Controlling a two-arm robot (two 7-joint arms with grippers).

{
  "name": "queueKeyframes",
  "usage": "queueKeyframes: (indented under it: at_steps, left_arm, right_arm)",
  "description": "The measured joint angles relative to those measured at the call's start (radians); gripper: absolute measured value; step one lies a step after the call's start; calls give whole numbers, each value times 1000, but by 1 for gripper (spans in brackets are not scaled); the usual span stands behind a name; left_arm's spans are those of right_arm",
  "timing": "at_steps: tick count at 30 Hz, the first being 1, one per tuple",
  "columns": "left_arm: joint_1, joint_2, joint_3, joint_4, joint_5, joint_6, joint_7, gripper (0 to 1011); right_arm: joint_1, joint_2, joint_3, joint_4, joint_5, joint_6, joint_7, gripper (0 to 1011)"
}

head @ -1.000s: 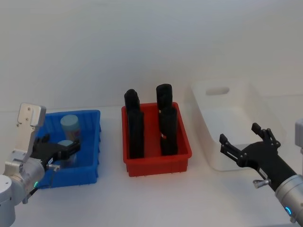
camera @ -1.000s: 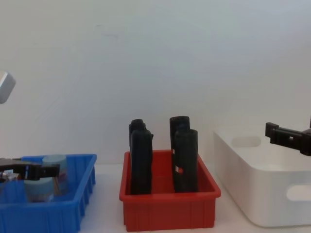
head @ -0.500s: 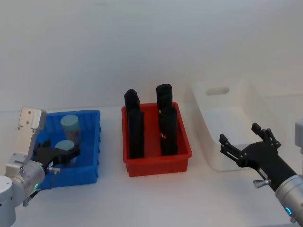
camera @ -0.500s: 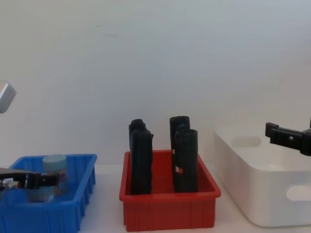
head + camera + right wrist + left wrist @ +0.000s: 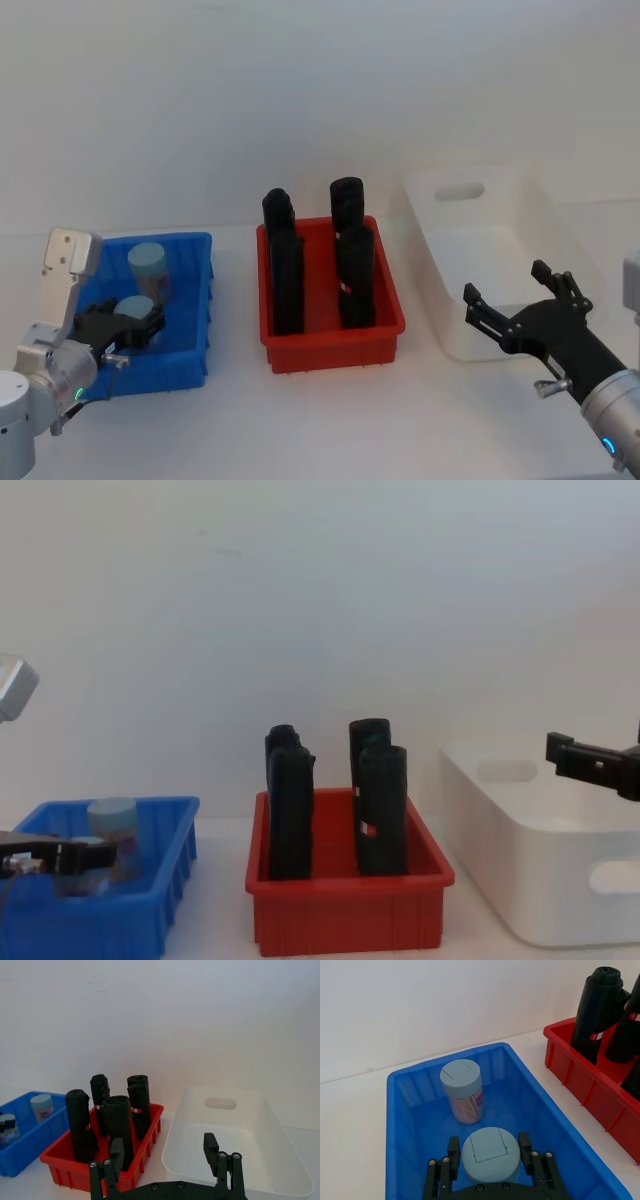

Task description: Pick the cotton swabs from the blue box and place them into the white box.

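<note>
The bench (image 5: pixel 330 420) is a plain white surface carrying three open containers, set side by side in a row and each apart from its neighbour, with strips of bench showing between them. The blue box (image 5: pixel 170 372), low with ribbed sides, sits directly under the left claw (image 5: pixel 135 325), which reaches down inside it. The red bin (image 5: pixel 330 352), of like shape, stands between the two claws, just beside the blue box on the side away from the left claw. The white box (image 5: pixel 510 190), taller and glossy with oval handle cut-outs, lies below and beyond the spread right claw (image 5: pixel 505 282).
</note>
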Motion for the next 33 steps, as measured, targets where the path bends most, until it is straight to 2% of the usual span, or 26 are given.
queueKeyframes:
  at_steps: [2, 4, 15, 25, 33]
  left_arm:
    - [0, 0, 0, 1, 1, -1, -2, 687]
    - [0, 0, 0, 1, 3, -3, -4, 671]
    - [8, 8, -7, -48, 15, -6, -17, 670]
    - [22, 34, -22, -167, 37, 13, -56, 670]
    - [26, 57, -32, -268, 60, 36, -122, 670]
  right_arm:
    - [0, 0, 0, 0, 0, 0, 0, 1002]
    - [0, 0, 0, 0, 0, 0, 0, 1002]
    - [0, 0, 0, 0, 0, 0, 0, 1001]
    - [0, 0, 0, 0, 0, 0, 0, 1001]
    - [0, 0, 0, 0, 0, 0, 0, 1001]
